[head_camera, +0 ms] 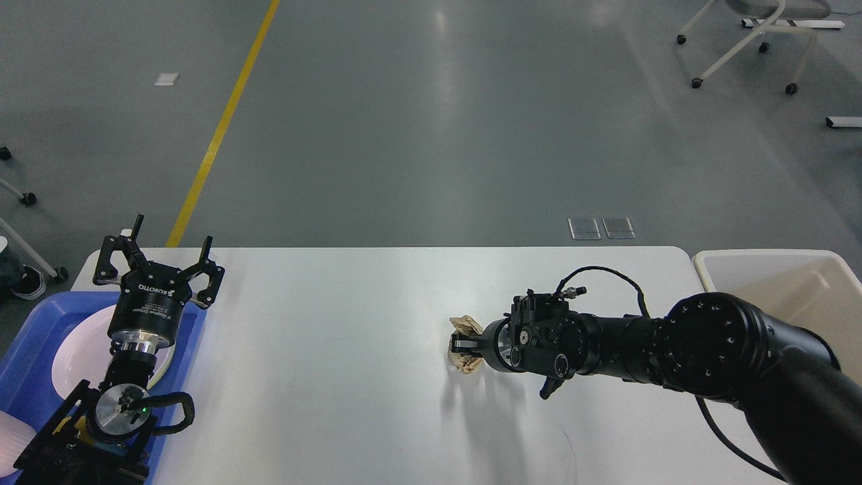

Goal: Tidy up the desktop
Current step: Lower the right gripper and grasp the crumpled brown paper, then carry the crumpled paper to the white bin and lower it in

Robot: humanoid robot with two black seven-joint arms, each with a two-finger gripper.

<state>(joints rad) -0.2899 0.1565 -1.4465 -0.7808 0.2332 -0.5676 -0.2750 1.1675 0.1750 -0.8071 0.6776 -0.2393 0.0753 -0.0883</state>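
The desktop (337, 337) is a wide white tabletop with rounded corners. A crumpled ball of brown paper (465, 325) is at its middle right. My right gripper (462, 344) is shut on the paper ball, its fingers pinching it from the right, low over the desktop. My left gripper (158, 256) is open and empty, held upright above the far left corner of the desktop, over the blue tray.
A blue plastic tray (40, 323) with a white plate (81, 350) in it sits at the left edge under my left arm. A cream rectangular bin (794, 296) stands off the right end. Chair legs on castors (741, 47) stand on the floor beyond.
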